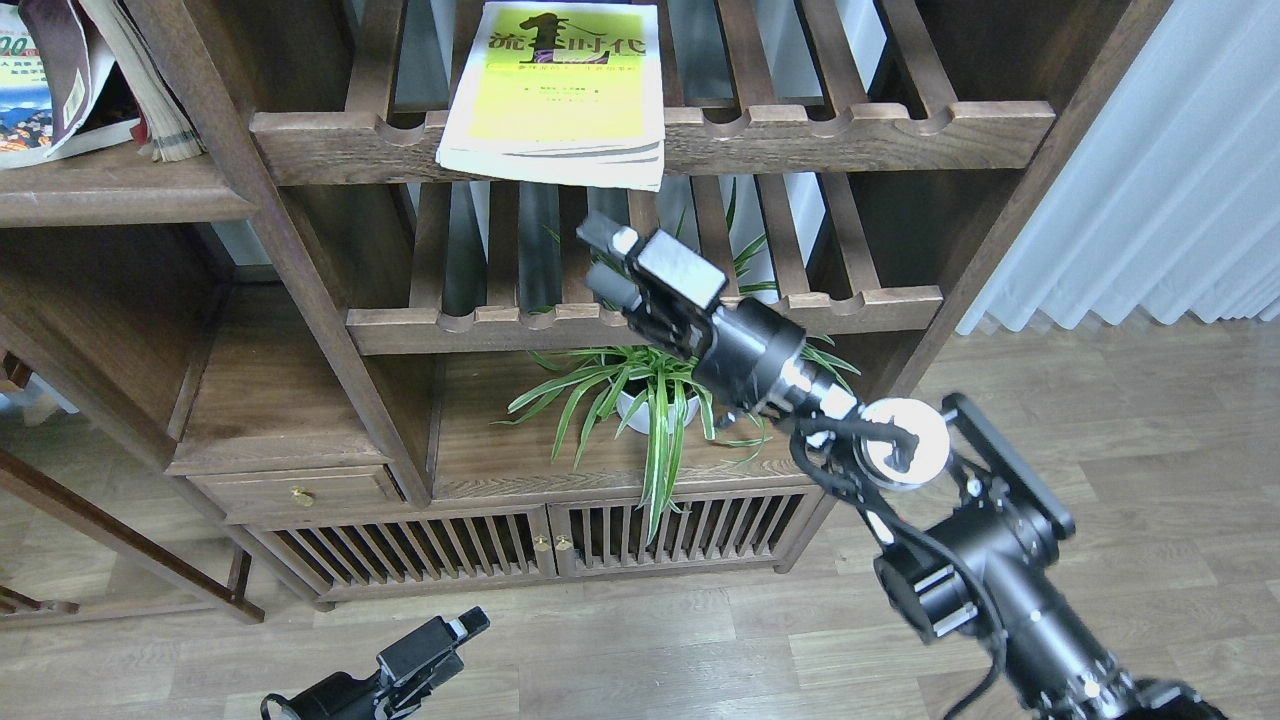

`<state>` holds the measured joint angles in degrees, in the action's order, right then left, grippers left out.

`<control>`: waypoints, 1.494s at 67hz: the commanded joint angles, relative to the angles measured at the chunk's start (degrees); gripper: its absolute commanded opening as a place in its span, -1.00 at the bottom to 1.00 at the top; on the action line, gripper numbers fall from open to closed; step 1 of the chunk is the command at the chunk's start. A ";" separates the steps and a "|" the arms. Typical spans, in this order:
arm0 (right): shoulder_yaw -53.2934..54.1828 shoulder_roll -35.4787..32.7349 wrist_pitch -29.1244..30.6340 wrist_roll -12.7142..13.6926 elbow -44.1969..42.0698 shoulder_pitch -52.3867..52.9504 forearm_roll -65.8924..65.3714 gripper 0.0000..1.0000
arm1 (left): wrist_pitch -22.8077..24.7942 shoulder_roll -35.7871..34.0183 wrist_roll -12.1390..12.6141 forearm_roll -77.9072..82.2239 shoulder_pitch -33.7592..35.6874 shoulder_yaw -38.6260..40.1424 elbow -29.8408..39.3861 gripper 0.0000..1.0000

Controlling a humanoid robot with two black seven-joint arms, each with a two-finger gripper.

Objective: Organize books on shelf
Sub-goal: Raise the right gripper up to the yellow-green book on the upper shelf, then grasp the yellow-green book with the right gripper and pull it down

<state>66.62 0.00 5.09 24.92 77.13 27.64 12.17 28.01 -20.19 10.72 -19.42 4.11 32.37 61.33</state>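
A yellow-green book (555,90) with black characters lies flat on the upper slatted rack (850,130), its near edge hanging over the notched front rail. My right gripper (606,260) is open and empty just below that overhanging edge, fingers pointing up and left. At the top left a maroon book (55,60) and a white book with a colourful picture (18,110) lean on the solid dark-brown shelf (110,195), partly cut off by the frame. My left gripper (455,635) hangs low near the floor, dark and small.
A second slatted rack (450,325) runs under my right gripper. A potted spider plant (640,400) stands on the board below it. Slatted cabinet doors (450,550) and a small drawer (295,492) sit lower. A white curtain (1150,200) hangs at the right.
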 commanded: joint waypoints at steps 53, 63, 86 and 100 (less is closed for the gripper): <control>0.00 0.00 -10.97 -2.24 -4.35 9.10 -5.31 0.82 | -0.01 -0.37 -0.08 -0.09 -0.25 0.15 -0.95 0.98; 0.00 0.00 -12.47 -2.33 -6.64 11.21 -7.95 0.82 | -0.01 -0.37 -0.08 -0.09 -0.25 0.15 -0.95 0.98; 1.58 0.00 -12.56 -2.24 -6.91 12.09 -7.69 0.11 | -0.01 -0.37 -0.08 -0.18 -0.25 0.23 -1.04 0.98; 2.64 0.00 -12.21 -2.16 -6.11 12.26 -7.69 -0.38 | -0.01 -0.37 -0.17 -0.18 -0.25 0.23 -1.04 0.98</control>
<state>68.77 -0.02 -7.49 22.68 70.51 39.81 4.47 27.99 -20.57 10.63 -19.57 3.87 32.61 60.29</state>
